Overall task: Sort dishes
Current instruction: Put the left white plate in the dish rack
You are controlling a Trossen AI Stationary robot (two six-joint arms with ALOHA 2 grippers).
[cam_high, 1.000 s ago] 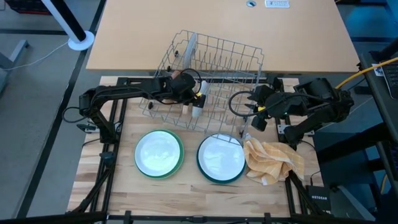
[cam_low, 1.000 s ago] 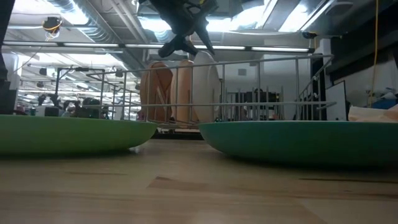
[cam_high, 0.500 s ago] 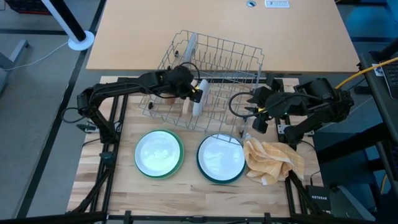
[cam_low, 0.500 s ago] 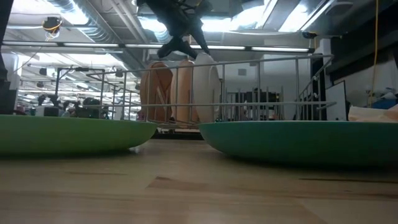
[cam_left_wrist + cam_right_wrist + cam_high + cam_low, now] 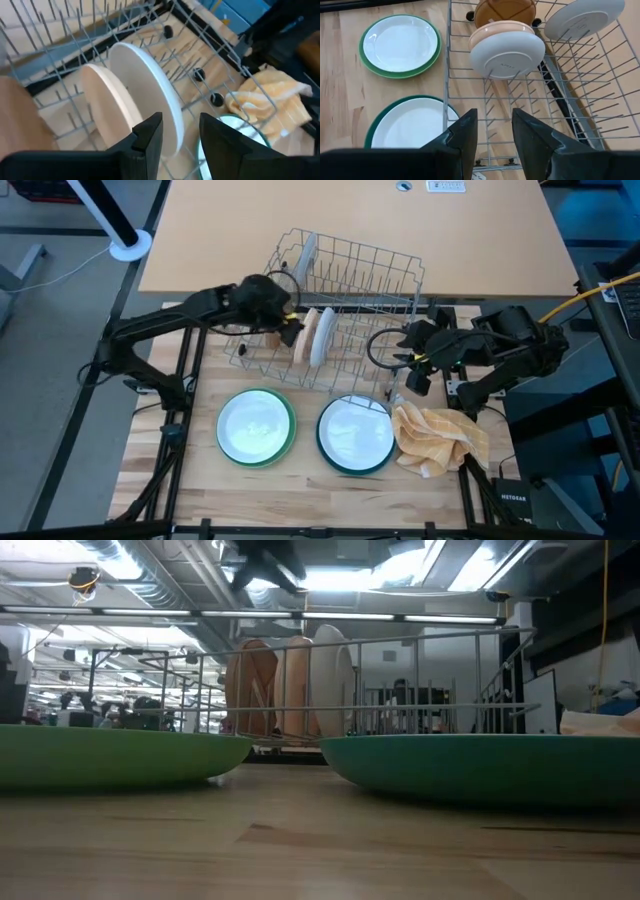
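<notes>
- Left gripper sits over the left end of the grey wire rack, fingers parted by a narrow gap, nothing held.
- Right below and ahead of its fingertips: small white plate standing on edge in the rack slots, face vertical, rim up; its flat faces point along the rack's long side.
- Behind that, the tan plate, also on edge and parallel, close beside the white one. Brown plate next in the row, mostly hidden by the left gripper in the high view.
- One more white plate leans tilted at the rack's far end, partly cut off in the right wrist view.
- Right gripper waits at the rack's right end, fingers apart, empty.
- In front of the rack, flat on the table: white plate on green plate, white plate on teal-blue plate, faces up.
- Yellow checked cloth is crumpled, touching the teal-blue plate's right rim.
- Low view: left gripper is only a dark blur at the top; the stacked white plates are hidden by the large plates' rims.
</notes>
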